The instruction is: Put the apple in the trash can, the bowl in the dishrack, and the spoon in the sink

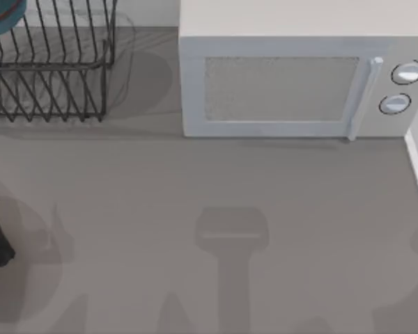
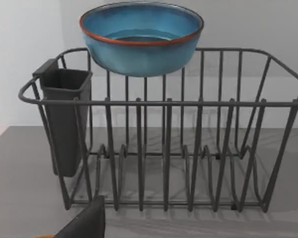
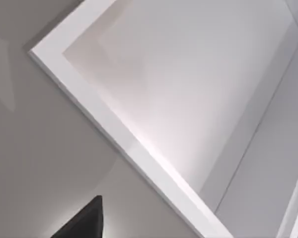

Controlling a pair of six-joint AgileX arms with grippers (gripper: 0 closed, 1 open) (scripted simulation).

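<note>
Stretching across the whole top view is a flat grey table [image 1: 216, 188], with soft shadows lying on it. A white microwave [image 1: 299, 76] is sitting at the back, toward the table's right side, with a long handle and two round knobs. The dark wire dishrack [image 1: 49, 69] is standing at the back left corner. The teal-blue bowl [image 1: 1, 17] with its reddish-brown rim is sitting up on top of the rack's wires at the far side, upright and open to the sky; the left wrist view is showing it well [image 2: 141, 37], resting on the rack's [image 2: 164, 148] back rail, with a dark cup-shaped holder [image 2: 64, 119] hanging on one end of the rack. The left arm is waiting at the table's left edge, and a dark bit of its claw is peeking into its wrist view, well apart from the rack. The right wrist view is looking at a white sink [image 3: 119, 134] with a thick rim set into the grey top.
</note>
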